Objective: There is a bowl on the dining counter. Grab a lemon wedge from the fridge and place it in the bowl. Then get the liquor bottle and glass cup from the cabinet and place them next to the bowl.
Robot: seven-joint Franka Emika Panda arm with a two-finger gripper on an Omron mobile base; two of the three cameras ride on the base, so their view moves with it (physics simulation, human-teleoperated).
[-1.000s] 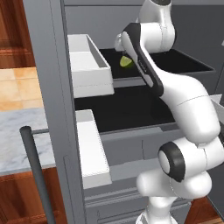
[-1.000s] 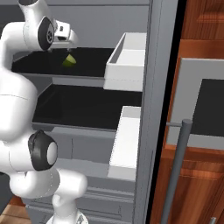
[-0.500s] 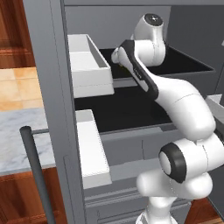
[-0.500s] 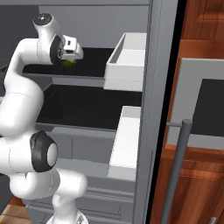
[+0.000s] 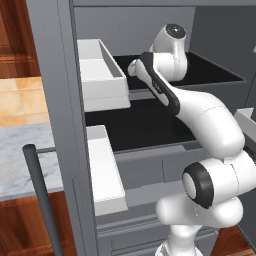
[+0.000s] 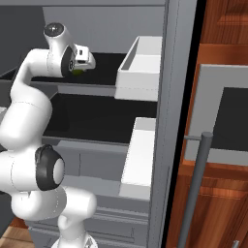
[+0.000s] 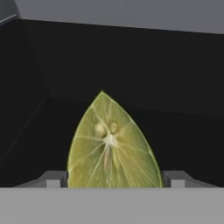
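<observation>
The lemon wedge [image 7: 111, 148], yellow-green with pale pith and seeds, stands on the dark upper fridge shelf [image 7: 175, 87], close in front of the hand camera. My gripper [image 7: 114, 181] straddles it. The two light grey fingertips [image 7: 53, 179] press flush against its left and right edges. In the right base view the gripper [image 6: 80, 67] reaches into the upper shelf, with a sliver of the green wedge [image 6: 76, 72] below the hand. In the left base view the white arm [image 5: 165, 90] covers the hand. The bowl, liquor bottle and glass cup are out of view.
The fridge stands open with two black shelves [image 5: 145, 125]. White door bins [image 5: 100, 75] [image 6: 140, 68] hang on the open door beside the arm. A dark door handle [image 6: 196, 189] and wooden cabinets [image 6: 223, 38] are at the right. A marble counter [image 5: 20, 150] lies at the left.
The arm has swung down and deeper into the upper shelf, bringing the hand over the lemon wedge. The jaws have narrowed onto its sides.
</observation>
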